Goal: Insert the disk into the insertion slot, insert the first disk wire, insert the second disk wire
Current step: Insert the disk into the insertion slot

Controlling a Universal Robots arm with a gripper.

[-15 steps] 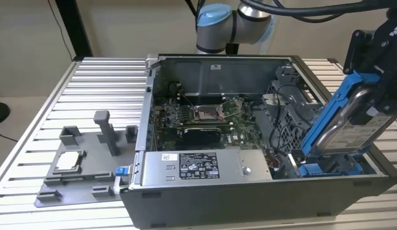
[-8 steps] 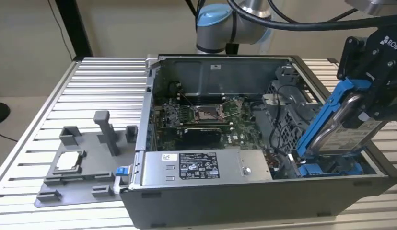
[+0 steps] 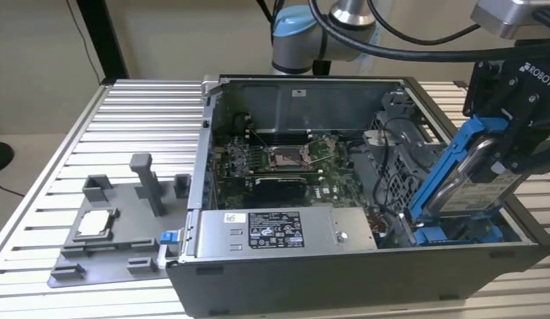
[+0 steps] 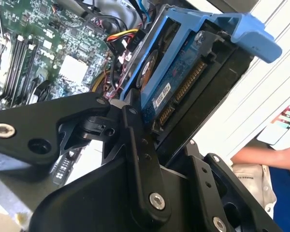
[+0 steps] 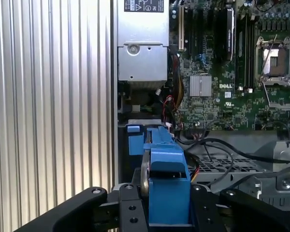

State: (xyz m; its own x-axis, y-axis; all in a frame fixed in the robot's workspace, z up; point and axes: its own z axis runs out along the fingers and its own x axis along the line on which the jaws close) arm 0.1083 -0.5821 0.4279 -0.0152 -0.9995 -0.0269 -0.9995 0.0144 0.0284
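My gripper (image 3: 514,143) is shut on the disk (image 3: 465,176), a silver drive in a bright blue bracket. The disk is held steeply tilted over the front corner of the open computer case at the exterior view's right. Its lower end reaches down to the insertion slot (image 3: 452,234), where blue tabs show beside the grey cage. In the second wrist view the black fingers (image 4: 135,145) clamp the disk (image 4: 169,82), with its connector edge showing. In the first wrist view the disk (image 5: 166,183) sits edge-on between the fingers (image 5: 130,208), above perforated grey metal (image 5: 217,166).
The case holds a motherboard (image 3: 275,159), a long grey power supply box (image 3: 284,229) and loose cables (image 5: 222,145). A grey fixture tray (image 3: 107,259) with upright posts and a small silver chip (image 3: 93,222) lies on the ribbed table (image 3: 142,106). A person's arm (image 4: 261,157) is nearby.
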